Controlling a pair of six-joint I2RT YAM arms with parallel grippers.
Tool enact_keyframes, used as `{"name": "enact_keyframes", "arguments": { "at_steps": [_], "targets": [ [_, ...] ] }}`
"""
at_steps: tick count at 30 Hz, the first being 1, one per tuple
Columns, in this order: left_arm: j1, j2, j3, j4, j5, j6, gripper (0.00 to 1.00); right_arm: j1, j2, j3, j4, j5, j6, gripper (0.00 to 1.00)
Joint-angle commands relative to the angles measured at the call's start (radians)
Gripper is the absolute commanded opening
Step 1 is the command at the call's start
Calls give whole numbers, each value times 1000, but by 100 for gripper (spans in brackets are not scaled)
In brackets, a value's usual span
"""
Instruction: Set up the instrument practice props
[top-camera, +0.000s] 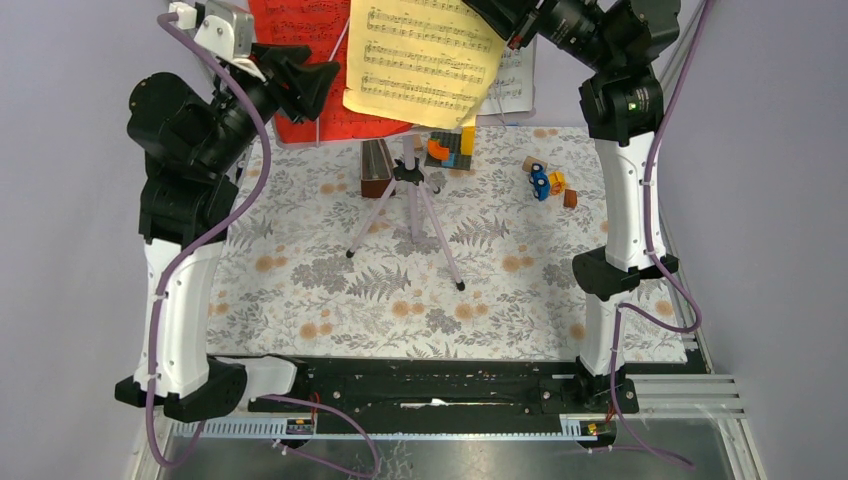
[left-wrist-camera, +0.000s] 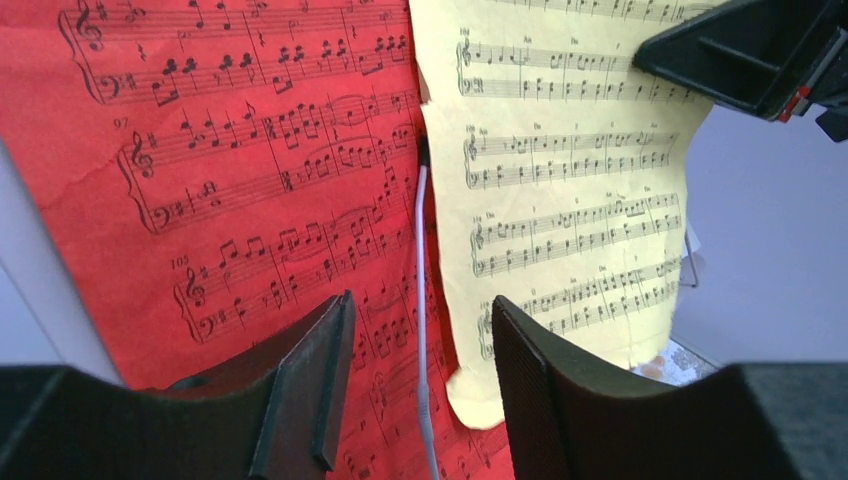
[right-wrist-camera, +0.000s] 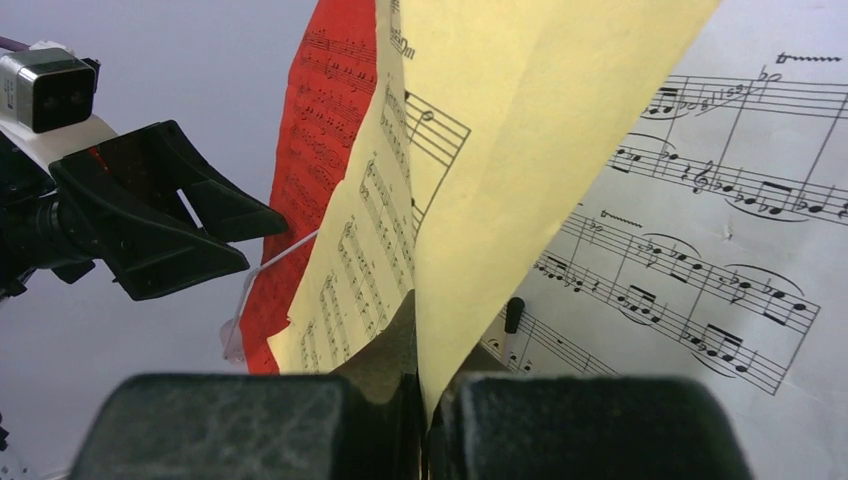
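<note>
The yellow sheet-music page (top-camera: 425, 60) hangs at the back centre, pinched at its upper right by my right gripper (top-camera: 508, 28); that gripper (right-wrist-camera: 420, 385) is shut on the yellow page (right-wrist-camera: 500, 150). The red page (left-wrist-camera: 220, 180) and the white page (right-wrist-camera: 720, 200) stand behind it. They hide the stand's panel. My left gripper (left-wrist-camera: 420, 300) is open just in front of the red page and the yellow page's lower edge (left-wrist-camera: 570, 200). A thin white retaining wire (left-wrist-camera: 420, 220) runs between its fingers without touching them. The lilac tripod (top-camera: 410, 210) stands below.
Orange-yellow toy blocks on a dark base (top-camera: 452, 148) sit behind the tripod, with a dark brown box (top-camera: 376, 168) to their left. Small toys (top-camera: 548, 180) lie at the right. A floral cloth (top-camera: 400, 290) covers the table.
</note>
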Motion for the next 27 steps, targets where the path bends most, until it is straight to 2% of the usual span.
{"name": "enact_keyframes", "arguments": {
  "at_steps": [1,9,24,27],
  "targets": [
    [4,17,50,104,0,-52,55,7,-18,34,-26,48,-48,0],
    [3,35,52,129,-9,-73,47,7,-33,30,-43,57,-64,0],
    [-6,68,39,140,-28,-64,46,7,-58,22,-59,59,-95,0],
    [-10,67,34,140,-29,-61,42,7,-58,15,-59,58,-95,0]
  ]
}}
